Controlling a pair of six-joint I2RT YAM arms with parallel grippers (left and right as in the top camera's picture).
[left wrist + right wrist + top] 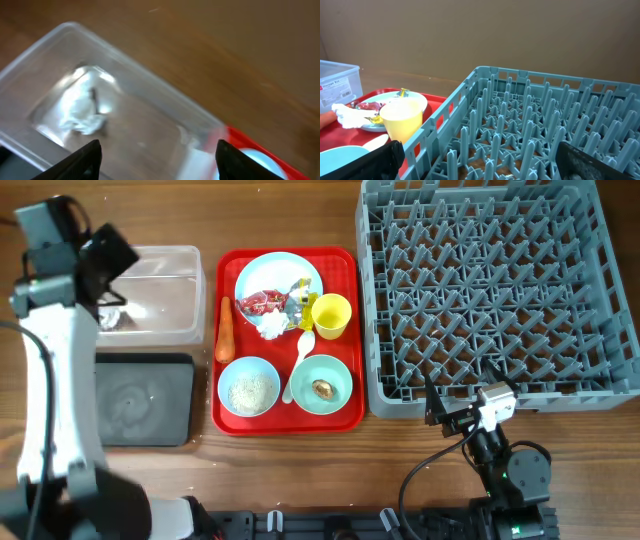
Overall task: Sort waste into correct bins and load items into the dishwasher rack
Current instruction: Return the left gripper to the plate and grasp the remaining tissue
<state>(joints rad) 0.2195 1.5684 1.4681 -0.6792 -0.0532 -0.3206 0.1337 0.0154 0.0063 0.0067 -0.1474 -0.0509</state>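
Dishwasher rack (367,310) — close-set upright pegs (480,280)

A red tray (345,268), yellow cup (331,315), orange carrot (224,330), grey rack (369,310).

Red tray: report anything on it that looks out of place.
The carrot lies loose along the left edge of the red tray, off any dish; wrappers and tissue clutter the plate.

Left arm (55,380): white link, black joints, thin black cable. Right arm (515,472): black, white camera block (495,405). Black fingers (80,161).
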